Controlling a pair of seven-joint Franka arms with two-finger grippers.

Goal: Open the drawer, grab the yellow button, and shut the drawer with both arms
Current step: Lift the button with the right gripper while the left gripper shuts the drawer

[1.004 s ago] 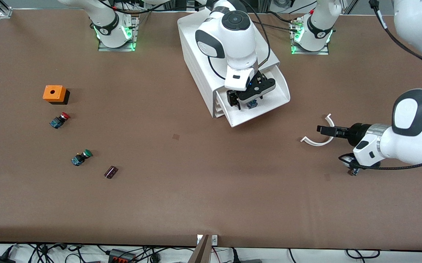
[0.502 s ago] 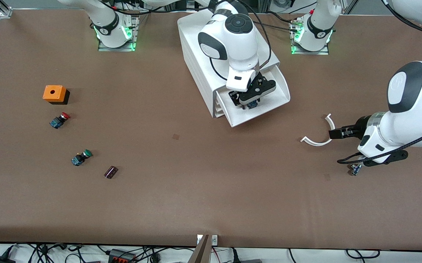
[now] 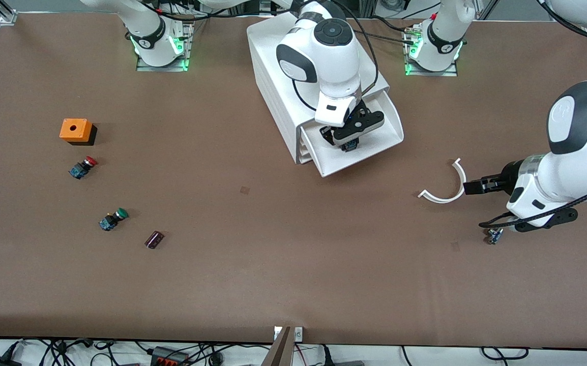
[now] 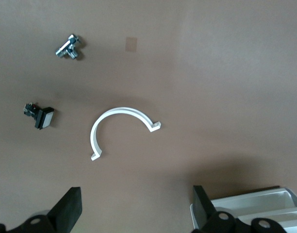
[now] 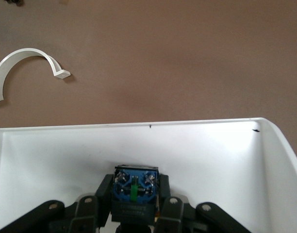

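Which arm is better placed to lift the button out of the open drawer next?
Right. The right gripper is shut on the button inside the drawer; the left gripper waits open above the table.

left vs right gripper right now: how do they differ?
The right gripper is shut on the button; the left gripper is open and holds nothing.
The right gripper is down in the pulled-out drawer; the left gripper is over bare table beside the white curved clip, waiting.
Both are black two-finger grippers.
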